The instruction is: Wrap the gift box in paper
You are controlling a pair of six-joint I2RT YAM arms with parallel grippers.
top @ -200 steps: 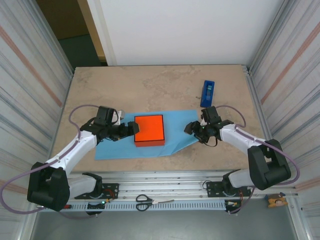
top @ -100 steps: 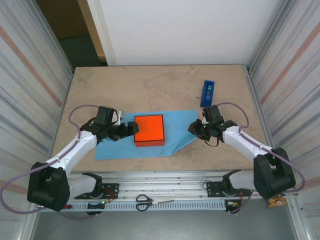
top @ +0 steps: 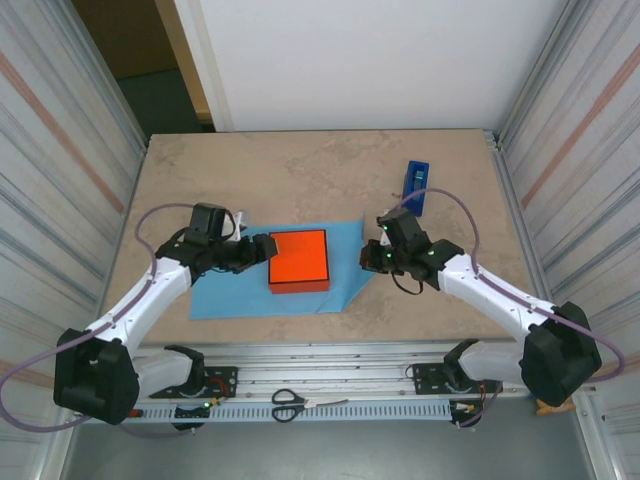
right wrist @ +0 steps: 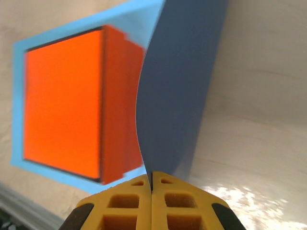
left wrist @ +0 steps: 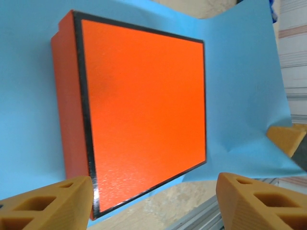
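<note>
Robot lab cell — corrugated walls [top: 60, 150], mounting rail [top: 340, 372]

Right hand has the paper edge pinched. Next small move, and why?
Probably carry the right hand leftward over the gift box, folding the paper across it. That hand is shut on the paper's raised right edge, the box top is bare, and the left hand is open at its left side.

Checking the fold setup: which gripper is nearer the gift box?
Left. Left gripper is just left of the gift box; right gripper pinches the paper farther off its right side.
</note>
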